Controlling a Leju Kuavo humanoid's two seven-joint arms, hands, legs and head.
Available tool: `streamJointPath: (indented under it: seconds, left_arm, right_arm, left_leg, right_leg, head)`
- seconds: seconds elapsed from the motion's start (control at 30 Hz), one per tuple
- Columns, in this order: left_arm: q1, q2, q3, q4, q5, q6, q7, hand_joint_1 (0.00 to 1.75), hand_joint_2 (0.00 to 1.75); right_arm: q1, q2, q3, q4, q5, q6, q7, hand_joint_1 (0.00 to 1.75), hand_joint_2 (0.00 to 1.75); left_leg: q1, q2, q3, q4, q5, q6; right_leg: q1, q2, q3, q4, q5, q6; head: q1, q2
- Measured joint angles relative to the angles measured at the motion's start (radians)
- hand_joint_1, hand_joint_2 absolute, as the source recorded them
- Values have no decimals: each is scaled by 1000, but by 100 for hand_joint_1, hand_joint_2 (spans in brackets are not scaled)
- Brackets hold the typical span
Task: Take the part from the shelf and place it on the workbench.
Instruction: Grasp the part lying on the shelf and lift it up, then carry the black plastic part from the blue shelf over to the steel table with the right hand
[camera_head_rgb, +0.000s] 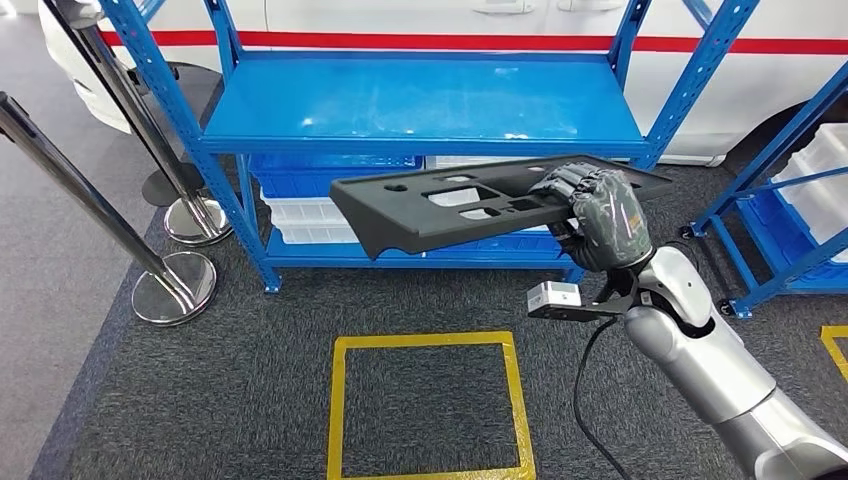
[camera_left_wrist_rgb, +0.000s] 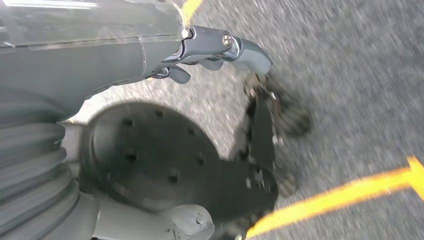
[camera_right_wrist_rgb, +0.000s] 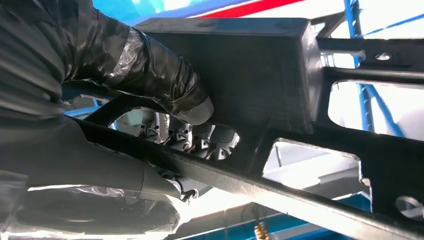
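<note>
Black plastic makes up the part (camera_head_rgb: 470, 205), a long flat panel with several cut-out openings, which the right hand (camera_head_rgb: 598, 215) holds up in the air in front of the blue shelf (camera_head_rgb: 420, 100), clear of the shelf boards and above the dark carpet (camera_head_rgb: 250, 380). The hand grips the panel near its right end, fingers (camera_head_rgb: 570, 183) curled over the top face, and the panel reaches out to the left from the grip, roughly level. In the right wrist view the fingers (camera_right_wrist_rgb: 192, 140) show through one of the openings while the thumb (camera_right_wrist_rgb: 165, 85) presses on the other face of the part (camera_right_wrist_rgb: 280, 75), so the grasp is closed firmly on it. A yellow taped square (camera_head_rgb: 430, 405) lies on the carpet below the panel. Two chrome posts (camera_head_rgb: 175, 285) stand to the left of the shelf. The left hand (camera_left_wrist_rgb: 220, 52) hangs over blurred carpet, and its fingers are spread
</note>
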Motion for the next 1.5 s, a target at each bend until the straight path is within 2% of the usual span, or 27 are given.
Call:
streamJointPath:
  seconds: [0.07,0.1,0.17,0.2,0.23,0.3,0.33,0.4,0.43,0.5,0.57,0.6,0.67,0.7,0.73,0.8,0.87,0.97,1.03,1.1,1.13,1.17,1.2,1.3,1.37,1.43,1.5]
  left_arm:
    - [1,0,0,0,1,-2,0,0,175]
    - [1,0,0,0,2,-3,0,0,175]
    - [1,0,0,0,3,-4,-1,0,175]
    - [1,0,0,0,3,-5,-1,0,175]
    - [1,-1,0,0,3,-5,-1,0,175]
    - [0,-2,0,0,3,-5,-2,0,175]
    - [0,-3,0,0,3,-5,-2,0,175]
    - [2,-2,0,0,3,-5,-3,0,175]
    - [2,-2,0,0,3,-5,-3,0,175]
    - [3,-2,0,0,3,-5,-4,0,175]
    - [3,-2,0,0,4,-5,-13,0,175]
    - [3,-2,0,0,5,-5,-20,0,175]
    - [3,-1,0,0,7,-5,-30,0,175]
    - [3,-1,0,0,7,-5,-32,0,175]
    - [3,-1,0,0,7,-5,-33,0,175]
    - [2,-1,0,-1,7,-4,-34,0,175]
    - [2,0,0,-1,7,-4,-34,0,175]
    - [3,0,0,-1,9,-3,-35,0,175]
    - [3,-1,0,-1,11,-3,-37,0,175]
    - [5,-1,0,-1,14,-3,-37,0,175]
    - [6,-1,0,-1,15,-3,-37,0,175]
    - [7,-1,0,-1,15,-3,-37,0,175]
    - [7,-1,0,-1,16,-4,-38,0,175]
    - [5,-1,0,-1,18,-4,-39,0,175]
    - [4,-1,0,-1,18,-4,-40,0,175]
    - [6,-1,0,-1,18,-5,-42,0,175]
    - [6,0,0,-1,18,-5,-42,0,175]
  right_arm:
    - [-12,4,8,3,2,8,5,175,175]
    - [-16,6,12,5,3,10,8,175,175]
    - [-24,10,21,9,3,15,11,175,175]
    - [-29,12,26,11,3,16,12,175,175]
    - [-35,14,30,12,4,17,12,175,175]
    - [-47,18,38,12,5,18,13,175,175]
    - [-52,19,41,13,5,19,14,175,175]
    - [-58,22,47,15,6,20,15,175,175]
    - [-61,24,50,17,6,20,15,175,175]
    - [-66,28,57,20,6,21,15,175,175]
    - [-69,29,60,21,6,21,17,175,175]
    - [-69,30,61,22,6,21,18,175,175]
    - [-70,30,67,25,6,19,21,175,175]
    - [-70,30,71,26,6,19,21,175,175]
    - [-70,30,73,26,6,18,22,175,175]
    - [-70,30,75,26,6,17,22,175,175]
    - [-71,30,76,27,6,16,23,175,175]
    - [-73,30,81,27,6,15,24,175,175]
    - [-73,30,82,29,6,14,24,175,175]
    - [-72,30,85,31,6,13,24,175,175]
    - [-71,30,87,33,6,13,24,175,175]
    - [-71,30,89,35,6,13,24,175,175]
    - [-71,30,89,36,6,13,24,175,175]
    - [-73,30,90,37,6,12,24,175,175]
    - [-71,29,91,37,6,10,24,175,175]
    - [-71,29,92,37,7,9,25,175,175]
    - [-73,29,93,37,7,9,25,175,175]
  left_leg:
    - [-3,2,-35,2,29,6]
    - [-4,2,-54,5,41,6]
    - [-5,2,-95,18,64,4]
    - [-5,2,-116,27,72,2]
    - [-5,2,-135,39,79,-2]
    - [-8,1,-162,62,90,-11]
    - [-9,0,-169,69,97,-16]
    - [-11,0,-177,71,112,-25]
    - [-10,-1,-184,76,106,-31]
    - [-6,-4,-209,131,37,-45]
    - [2,-5,-238,249,-59,-58]
    - [6,-5,-248,310,-79,-63]
    - [10,-5,-235,360,-47,-67]
    - [12,-5,-204,336,-16,-65]
    - [11,-6,-156,277,4,-59]
    - [8,-7,-50,126,-8,-47]
    - [3,-8,-3,44,-32,-38]
    - [7,-8,-6,19,-11,-21]
    - [9,-8,-12,12,5,-9]
    - [6,-14,-27,16,13,-4]
    - [5,-19,-33,20,15,-4]
    - [4,-26,-39,25,16,-5]
    - [4,-34,-44,31,16,-6]
    - [2,-57,-62,56,11,-17]
    - [2,-72,-78,68,12,-27]
    - [3,-80,-87,73,11,-36]
    - [2,-59,-111,118,-18,-49]
  right_leg:
    - [1,1,-21,120,-102,3]
    - [1,2,-25,179,-119,5]
    - [0,2,-2,228,-81,8]
    - [-1,2,31,203,-51,8]
    - [-1,1,79,147,-41,7]
    - [3,2,174,13,-73,-1]
    - [6,2,199,-29,-94,-6]
    - [8,0,198,-45,-93,-22]
    - [5,-1,188,-45,-83,-30]
    - [-1,-4,161,-47,-60,-46]
    - [0,-4,132,-47,-39,-53]
    - [0,-4,118,-46,-29,-53]
    - [1,-4,93,-44,-10,-49]
    - [1,-4,82,-43,-1,-47]
    - [1,-4,74,-42,7,-44]
    - [3,-3,65,-42,21,-35]
    - [3,-5,62,-45,35,-23]
    - [1,-4,54,-38,30,-5]
    - [0,0,17,50,-32,-1]
    - [0,1,-35,183,-99,3]
    - [0,1,-47,222,-111,5]
    - [-1,2,-39,222,-102,6]
    - [-2,4,-11,181,-77,6]
    - [-5,45,89,5,-20,-1]
    - [-3,55,99,-22,-25,-8]
    - [-5,38,97,-25,-22,-18]
    - [-10,18,99,-30,-19,-31]
  head:
    - [0,0]
    - [0,0]
    - [0,0]
    - [0,0]
    - [0,0]
    - [0,0]
    - [0,0]
    - [0,0]
    - [-1,0]
    - [-1,0]
    - [-1,0]
    - [-1,0]
    - [-1,0]
    - [-1,0]
    - [-1,0]
    - [-1,0]
    - [-1,0]
    - [-1,0]
    - [0,0]
    - [-1,0]
    - [-1,0]
    - [-1,0]
    - [-1,0]
    - [0,0]
    - [0,0]
    - [0,0]
    - [0,0]
